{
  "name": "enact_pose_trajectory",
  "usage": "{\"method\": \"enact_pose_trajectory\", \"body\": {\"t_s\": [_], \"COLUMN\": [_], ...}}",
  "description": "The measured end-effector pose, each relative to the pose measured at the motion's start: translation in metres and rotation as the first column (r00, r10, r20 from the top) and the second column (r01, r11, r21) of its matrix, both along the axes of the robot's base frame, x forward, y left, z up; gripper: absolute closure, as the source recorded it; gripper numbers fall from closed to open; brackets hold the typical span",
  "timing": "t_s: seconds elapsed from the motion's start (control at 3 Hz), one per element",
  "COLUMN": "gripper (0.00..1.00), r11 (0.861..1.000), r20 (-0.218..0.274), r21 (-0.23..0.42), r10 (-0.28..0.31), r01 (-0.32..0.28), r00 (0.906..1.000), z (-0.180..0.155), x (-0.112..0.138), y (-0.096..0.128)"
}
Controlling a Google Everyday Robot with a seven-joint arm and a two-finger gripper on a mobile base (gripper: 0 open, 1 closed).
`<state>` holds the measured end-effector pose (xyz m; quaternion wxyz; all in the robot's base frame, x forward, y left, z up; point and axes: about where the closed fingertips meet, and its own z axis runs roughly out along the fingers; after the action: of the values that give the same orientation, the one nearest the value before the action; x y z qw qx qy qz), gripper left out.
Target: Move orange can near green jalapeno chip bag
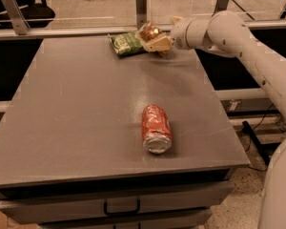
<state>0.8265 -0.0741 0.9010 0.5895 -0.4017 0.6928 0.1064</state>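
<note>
The green jalapeno chip bag (127,43) lies flat at the far edge of the grey table (76,109). The orange can (149,31) is right beside the bag's right end, tilted, at my open gripper (152,40). The gripper reaches in from the right on the white arm (219,30) and is open at the can; its pale finger (157,45) crosses the can's lower side, just above the table.
A dented red-orange can (156,128) lies on its side near the table's front right, its silver top facing me. A rail with metal posts (141,4) runs behind the table's far edge. A drawer handle (121,207) shows below the front edge.
</note>
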Motion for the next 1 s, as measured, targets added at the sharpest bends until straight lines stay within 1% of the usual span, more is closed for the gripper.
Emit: {"method": "enact_pose_trajectory", "body": {"t_s": [0.33, 0.67, 1.0], "gripper": [0.00, 0.00, 0.00], "r11": [1.000, 0.999, 0.999], "r20": [0.029, 0.063, 0.079], "r21": [0.018, 0.013, 0.004], "r10": [-0.010, -0.038, -0.051], "r01": [0.009, 0.037, 0.051], "r00": [0.9995, 0.9973, 0.9956], "z": [0.009, 0.027, 0.037], "x": [-0.003, -0.014, -0.026], "y": [-0.002, -0.016, -0.024]}}
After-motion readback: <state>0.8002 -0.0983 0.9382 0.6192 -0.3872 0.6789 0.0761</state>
